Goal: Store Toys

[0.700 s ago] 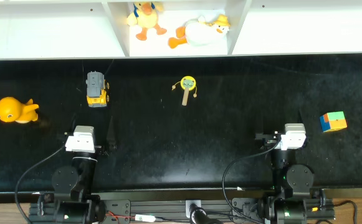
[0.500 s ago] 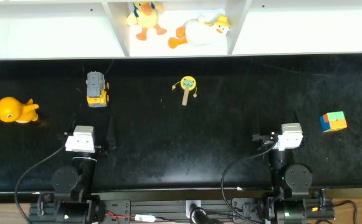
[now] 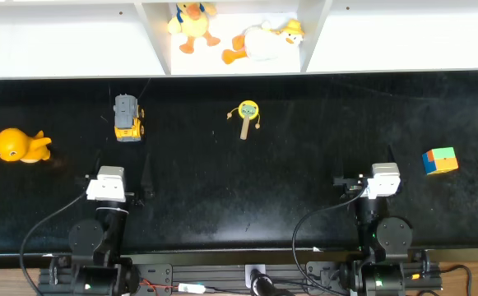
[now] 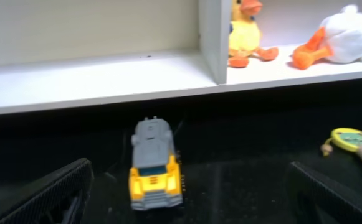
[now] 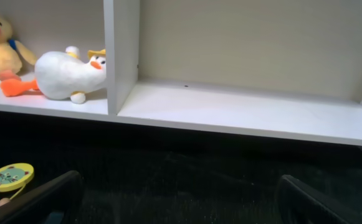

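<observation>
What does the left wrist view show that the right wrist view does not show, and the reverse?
Only the left wrist view: the yellow and grey toy truck on the black table, and the shelf's left compartment behind it. Only the right wrist view: the shelf's right compartment. Both: the yellow plush duck and the white plush duck in the middle compartment, and the rattle drum on the table.

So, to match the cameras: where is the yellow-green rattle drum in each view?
Top view: rattle drum on the black mat, in front of the middle shelf compartment.
Left wrist view: rattle drum on the mat, apart from the yellow truck.
Right wrist view: rattle drum on the mat, before the white plush goose.
Shared landmark: white plush goose on the shelf.
</observation>
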